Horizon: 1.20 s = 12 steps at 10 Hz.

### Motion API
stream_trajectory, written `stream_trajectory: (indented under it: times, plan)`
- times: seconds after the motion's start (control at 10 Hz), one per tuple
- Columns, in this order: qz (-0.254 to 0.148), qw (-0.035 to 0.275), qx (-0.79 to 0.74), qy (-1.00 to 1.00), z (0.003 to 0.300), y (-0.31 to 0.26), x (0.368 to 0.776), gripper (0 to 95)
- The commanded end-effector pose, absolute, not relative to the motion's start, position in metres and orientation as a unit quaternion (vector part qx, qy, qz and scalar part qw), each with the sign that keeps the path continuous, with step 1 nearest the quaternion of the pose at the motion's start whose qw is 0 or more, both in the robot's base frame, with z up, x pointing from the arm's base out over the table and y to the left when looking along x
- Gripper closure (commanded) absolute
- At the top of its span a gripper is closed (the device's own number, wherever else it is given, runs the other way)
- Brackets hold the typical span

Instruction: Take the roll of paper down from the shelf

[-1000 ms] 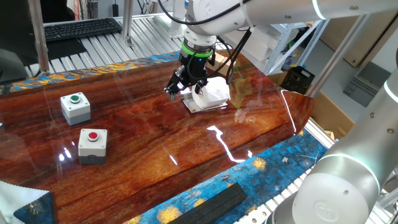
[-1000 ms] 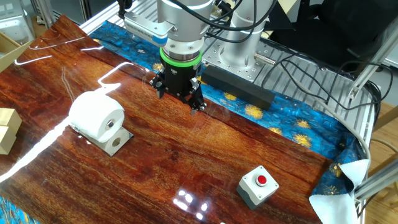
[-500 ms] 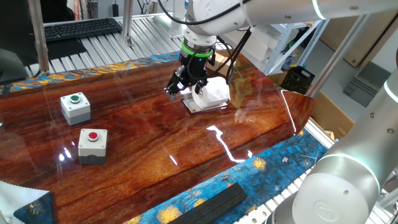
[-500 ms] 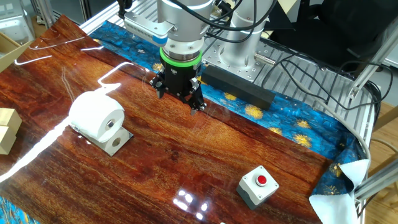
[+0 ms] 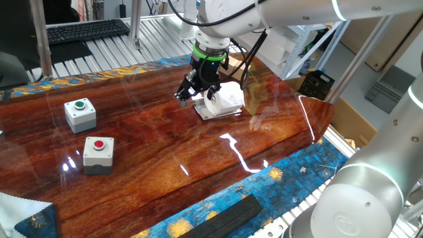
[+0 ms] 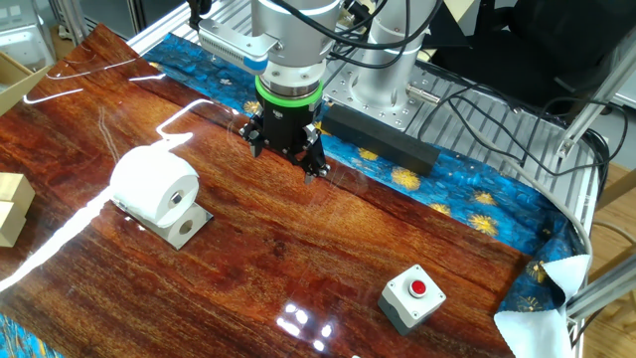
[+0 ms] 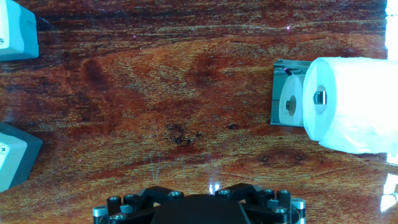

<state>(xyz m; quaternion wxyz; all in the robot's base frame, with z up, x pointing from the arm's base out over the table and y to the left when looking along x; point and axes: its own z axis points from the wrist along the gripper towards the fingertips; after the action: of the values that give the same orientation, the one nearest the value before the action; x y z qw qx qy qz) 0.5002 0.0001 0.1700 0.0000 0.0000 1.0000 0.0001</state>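
Observation:
The roll of paper [image 6: 154, 184] is white and lies on its side on the shelf [image 6: 191, 227], a small silvery plate on the wooden table. In the one fixed view the roll [image 5: 223, 99] and the plate [image 5: 210, 113] sit right behind the arm. In the hand view the roll [image 7: 351, 102] is at the right edge, its reflection showing in the plate [image 7: 286, 93]. My gripper [image 6: 286, 164] hovers high over the table, apart from the roll, fingers spread and empty. It also shows in the one fixed view [image 5: 188, 96].
A green-button box [image 5: 80, 114] and a red-button box [image 5: 98, 153] stand on the table away from the roll. A tan cardboard cube [image 6: 10, 204] sits past the roll. A black bar [image 6: 383, 139] lies on the blue cloth at the table's edge.

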Motion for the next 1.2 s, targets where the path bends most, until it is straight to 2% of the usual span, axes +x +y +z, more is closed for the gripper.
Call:
stream_trajectory:
  times: [0.1,0.2,1.2]
  plan:
    - [0.0,0.0,0.0,1.0,0.17,0.0,0.5,95.0]
    - [-0.005,-0.016,0.126,0.992,0.1699,0.0,0.5,95.0]
    - [-0.005,-0.019,0.127,0.992,0.1694,-0.0001,0.5,95.0]
